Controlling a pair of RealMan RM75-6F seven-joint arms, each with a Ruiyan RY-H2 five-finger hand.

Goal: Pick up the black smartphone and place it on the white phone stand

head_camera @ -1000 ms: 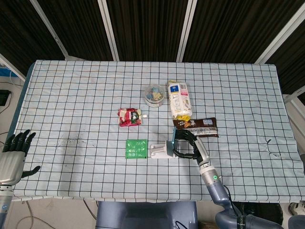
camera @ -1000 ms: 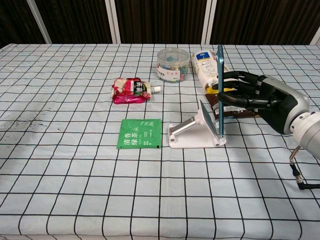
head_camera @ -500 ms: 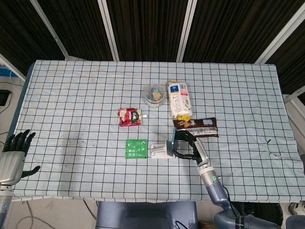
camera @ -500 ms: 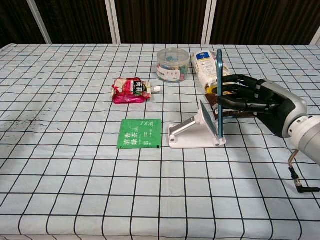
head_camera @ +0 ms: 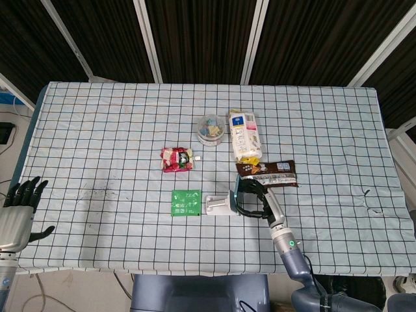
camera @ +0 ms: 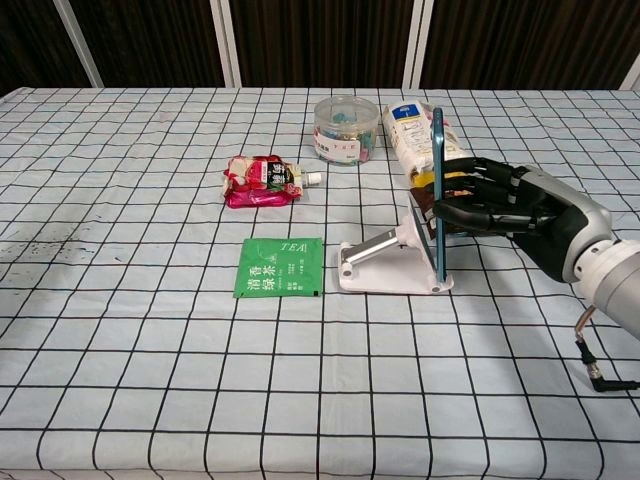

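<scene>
The left hand (head_camera: 16, 208) hangs far left of the stand, at the table (head_camera: 97, 130) edge, with fingers apart and holding nothing. Nearer, just left of the stand, lies a green tea packet (camera: 280, 267), and behind that a red pouch (camera: 262, 180). The white stand (camera: 392, 262) is in the middle, its base flat on the table. The phone (camera: 437, 195) stands upright on its edge against the stand's plate, with its bottom at the stand's lip. The right hand (camera: 510, 210) is just right of the stand, and its fingers (camera: 465, 205) grip the phone from the side. The step in hand seems to be the placing itself. The next move calls for letting the phone lean fully on the plate, then opening the fingers slowly so that it does not tip.
</scene>
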